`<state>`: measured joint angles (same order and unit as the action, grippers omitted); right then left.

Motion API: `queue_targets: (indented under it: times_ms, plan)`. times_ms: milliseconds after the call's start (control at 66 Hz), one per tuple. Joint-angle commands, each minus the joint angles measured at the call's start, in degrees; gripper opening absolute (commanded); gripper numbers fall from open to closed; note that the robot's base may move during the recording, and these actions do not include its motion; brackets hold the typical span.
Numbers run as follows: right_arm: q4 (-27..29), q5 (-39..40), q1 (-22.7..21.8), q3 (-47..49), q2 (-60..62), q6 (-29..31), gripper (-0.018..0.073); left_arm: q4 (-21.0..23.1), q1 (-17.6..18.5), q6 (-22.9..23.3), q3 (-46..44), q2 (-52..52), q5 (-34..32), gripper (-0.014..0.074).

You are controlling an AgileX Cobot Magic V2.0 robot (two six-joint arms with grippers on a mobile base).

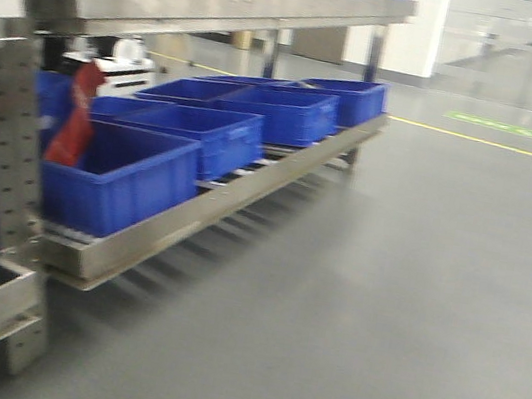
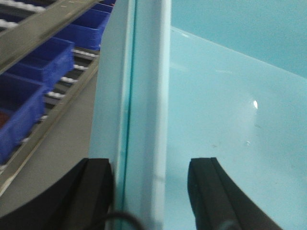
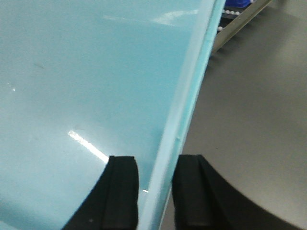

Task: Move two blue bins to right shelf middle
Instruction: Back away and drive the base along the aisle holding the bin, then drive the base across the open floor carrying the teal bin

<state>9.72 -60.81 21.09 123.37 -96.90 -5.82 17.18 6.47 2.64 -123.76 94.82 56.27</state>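
A blue bin (image 2: pixel 230 120), pale turquoise in both wrist views, hangs above the grey floor between my two grippers. My left gripper (image 2: pixel 151 191) straddles its thick left rim (image 2: pixel 144 96). The outer finger (image 2: pixel 96 191) is against the wall and the inner finger (image 2: pixel 211 191) is inside the bin. My right gripper (image 3: pixel 156 191) is shut on the thin right wall of the blue bin (image 3: pixel 72 72), one finger on each side. Neither gripper nor the held bin shows in the front view. The right shelf cannot be picked out.
A steel rack (image 1: pixel 226 6) runs along the left, its low roller level (image 1: pixel 249 182) lined with several dark blue bins (image 1: pixel 123 177). A red bag (image 1: pixel 76 119) sticks out of one. A perforated post (image 1: pixel 12 139) stands near. Grey floor (image 1: pixel 415 284) spreads to the right, past a yellow line (image 1: pixel 487 144).
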Motion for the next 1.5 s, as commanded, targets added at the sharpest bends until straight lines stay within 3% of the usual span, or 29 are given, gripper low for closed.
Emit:
queue_targets:
  times_ms: [0,1484]
  plan:
    - [4.23,4.69,0.67,0.9,0.86,1.91,-0.0154,5.17,0.56,-1.3,-1.01,-0.86,-3.67,-0.0111]
    - [4.23,4.69,0.67,0.9,0.86,1.91,-0.0154,5.17,0.56,-1.3,-1.01,-0.86,-3.67,-0.0111]
